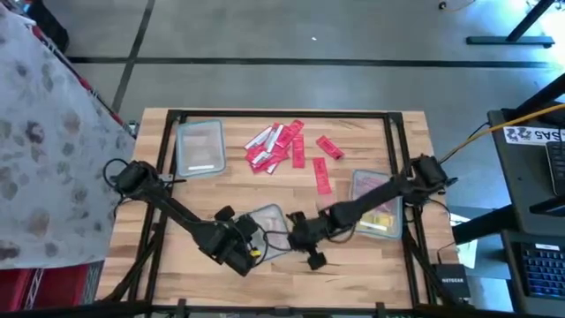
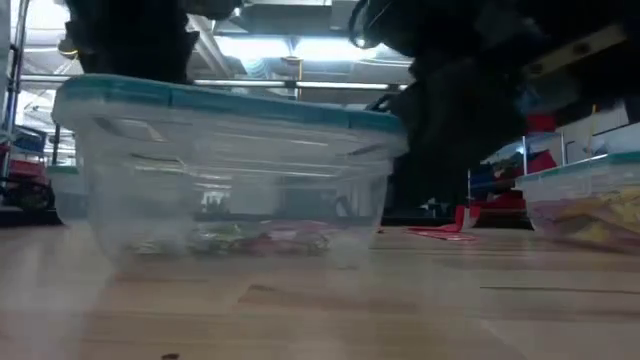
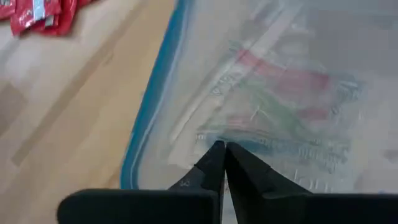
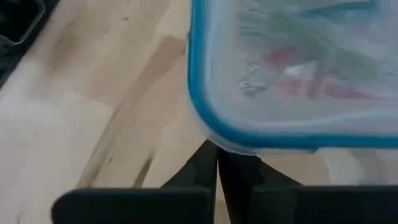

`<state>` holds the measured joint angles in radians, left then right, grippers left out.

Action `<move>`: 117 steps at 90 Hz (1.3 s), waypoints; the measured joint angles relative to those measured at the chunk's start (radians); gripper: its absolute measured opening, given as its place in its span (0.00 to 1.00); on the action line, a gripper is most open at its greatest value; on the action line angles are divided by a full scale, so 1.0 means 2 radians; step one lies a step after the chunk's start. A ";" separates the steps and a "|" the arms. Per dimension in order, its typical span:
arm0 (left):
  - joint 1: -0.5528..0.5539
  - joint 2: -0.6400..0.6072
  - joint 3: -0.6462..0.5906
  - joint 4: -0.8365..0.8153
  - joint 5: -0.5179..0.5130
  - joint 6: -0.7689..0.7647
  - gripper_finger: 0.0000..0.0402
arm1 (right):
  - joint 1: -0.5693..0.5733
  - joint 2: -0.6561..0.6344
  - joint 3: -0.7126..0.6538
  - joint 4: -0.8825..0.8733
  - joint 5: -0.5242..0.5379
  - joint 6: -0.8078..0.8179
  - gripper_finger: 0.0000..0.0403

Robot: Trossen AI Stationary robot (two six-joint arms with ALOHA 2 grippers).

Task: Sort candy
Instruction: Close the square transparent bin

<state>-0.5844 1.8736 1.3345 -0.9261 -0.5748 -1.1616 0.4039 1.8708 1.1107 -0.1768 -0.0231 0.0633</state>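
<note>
Red wrapped candy pieces (image 1: 278, 146) lie loose in a heap on the light wooden bench (image 1: 238, 190) near its far edge, with two more red pieces (image 1: 324, 163) strung out just beside the heap toward the right; the left wrist view catches a corner of the heap (image 3: 37, 14) beyond a tub's teal rim. Three clear rectangular plastic tubs stand on the bench: one toward the far-left corner (image 1: 199, 146), one by the right edge holding yellow pieces (image 1: 380, 205), and one near the middle of the bench, seen close in the low view (image 2: 230, 165) with a few greenish and pinkish wrapped pieces (image 2: 255, 238) on its floor. Both dark arms reach in from the bench's sides and meet at this middle tub. The left gripper (image 3: 219, 163) hangs over the tub's inside just within its teal rim, its two dark fingers pressed together with nothing between them, above the greenish and red wrappers. The right gripper (image 4: 216, 163) sits low at the outside of a rounded corner of the same tub (image 4: 292, 68), its fingers likewise closed tip to tip on nothing, bare wood beneath
</note>
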 joint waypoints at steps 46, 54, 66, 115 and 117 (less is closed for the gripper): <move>0.008 0.000 -0.009 0.032 -0.008 0.031 0.00 | -0.013 -0.094 0.001 -0.091 0.128 0.011 0.00; 0.008 0.004 -0.010 0.045 -0.009 0.043 0.00 | -0.025 -0.089 -0.018 -0.089 0.124 0.019 0.00; 0.009 0.013 -0.009 0.069 -0.012 0.059 0.00 | -0.033 -0.084 -0.056 -0.037 0.098 0.030 0.00; 0.027 0.058 -0.006 0.157 -0.030 0.083 0.00 | -0.031 -0.076 -0.100 0.036 0.122 0.046 0.00; 0.027 0.058 -0.006 0.158 -0.033 0.083 0.00 | -0.031 -0.081 -0.100 0.027 0.128 0.047 0.00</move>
<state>-0.5312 1.9903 1.3216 -0.6093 -0.6411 -0.9957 0.3412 1.7096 0.9104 -0.1225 0.2337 0.1570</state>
